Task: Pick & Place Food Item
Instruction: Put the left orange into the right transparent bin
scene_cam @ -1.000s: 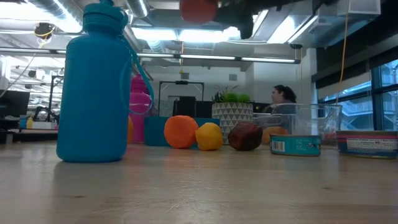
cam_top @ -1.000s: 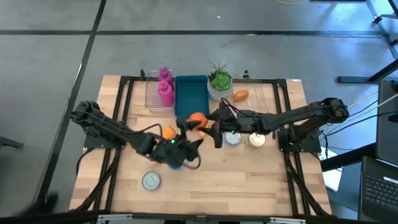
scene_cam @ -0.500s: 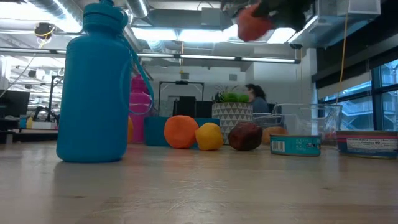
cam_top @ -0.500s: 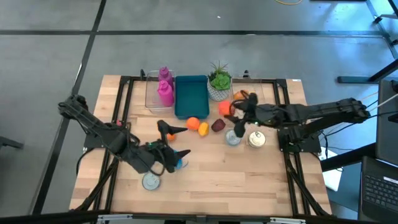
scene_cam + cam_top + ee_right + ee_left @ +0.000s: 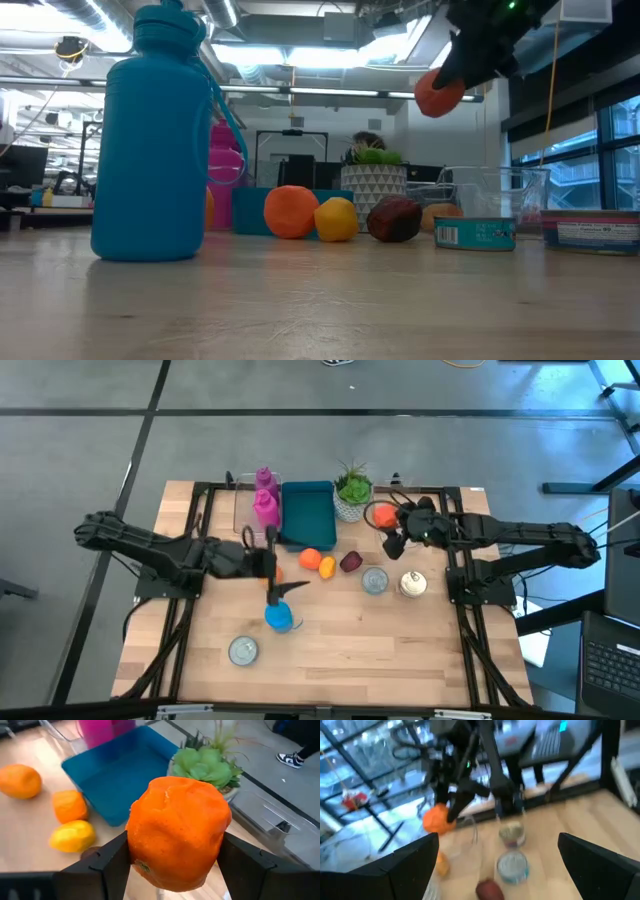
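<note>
The right pincer [image 5: 381, 520] was clamped on an orange fruit [image 5: 381, 515], holding it in the air above the far right part of the tabletop [image 5: 340, 630]. In the right wrist view the fruit [image 5: 177, 832] sat squarely between the two dark fingers [image 5: 107, 862], one pressed to each side. In the low view it [image 5: 438, 93] hung well clear of the wood, higher than everything standing there but the blue bottle.

Just beside this pincer, toward the table's middle, stood a potted green plant [image 5: 352, 492] in a patterned white pot. Beyond the plant, farther from the pincer, lay a blue tray [image 5: 306, 512], and past that a pink bottle [image 5: 265, 500] inside a clear container [image 5: 245, 510]. Nearer the front edge than the pincer stood two tins [image 5: 375, 581], one silver and one with a gold lid [image 5: 412, 584]. Between the pincer and the tray's near corner lay a dark red fruit [image 5: 350, 562], a yellow lemon [image 5: 327, 568] and an orange [image 5: 310, 558], close together in a row.

The left pincer [image 5: 270, 568] had its fingers spread wide with nothing between them, raised over the left-middle of the tabletop, well apart from the right pincer. Just beside it, toward the front edge, stood a blue water bottle [image 5: 279, 617]. Farther toward the front lay a flat silver can [image 5: 243, 651].
</note>
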Available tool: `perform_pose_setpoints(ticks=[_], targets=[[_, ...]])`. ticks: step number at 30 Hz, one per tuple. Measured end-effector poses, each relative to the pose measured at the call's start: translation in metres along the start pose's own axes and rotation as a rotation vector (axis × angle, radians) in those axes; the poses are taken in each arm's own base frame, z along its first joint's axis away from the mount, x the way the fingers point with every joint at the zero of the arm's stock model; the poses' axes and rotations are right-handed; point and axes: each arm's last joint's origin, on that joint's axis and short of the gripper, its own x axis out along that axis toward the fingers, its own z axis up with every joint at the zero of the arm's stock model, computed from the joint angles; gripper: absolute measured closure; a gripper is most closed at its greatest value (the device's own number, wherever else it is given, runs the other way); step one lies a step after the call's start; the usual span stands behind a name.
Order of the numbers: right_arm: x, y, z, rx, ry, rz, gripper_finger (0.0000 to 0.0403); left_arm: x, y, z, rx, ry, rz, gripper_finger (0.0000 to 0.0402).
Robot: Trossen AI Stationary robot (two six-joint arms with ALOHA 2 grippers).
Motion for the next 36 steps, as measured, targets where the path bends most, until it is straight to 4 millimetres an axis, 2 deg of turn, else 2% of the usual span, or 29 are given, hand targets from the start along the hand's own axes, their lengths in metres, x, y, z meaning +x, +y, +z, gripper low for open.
perform_pose_setpoints(ticks=[4,8,14,21,27,36], targets=[[0.009,-0.018,0.005,0.033,0.028,-0.019,0.0151,0.001,0.011,-0.031,-0.086,-0.146,-0.062,0.0006],[0.016,-0.034,0.009,0.07,0.046,-0.032,0.0151,0.002,0.017,-0.06,-0.174,-0.217,-0.082,0.0006],[0.029,-0.05,0.014,0.119,0.05,-0.048,0.0151,0.003,0.018,-0.087,-0.247,-0.268,-0.09,0.0006],[0.061,-0.055,0.017,0.114,0.089,-0.025,0.0151,0.004,0.021,-0.088,-0.231,-0.271,-0.001,0.0006],[0.086,-0.06,0.013,0.084,0.179,-0.059,0.0151,0.004,0.021,-0.088,-0.271,-0.273,-0.004,0.0008],[0.086,-0.061,0.044,0.067,0.164,-0.077,0.0151,0.005,0.015,-0.093,-0.328,-0.21,-0.04,0.0008]])
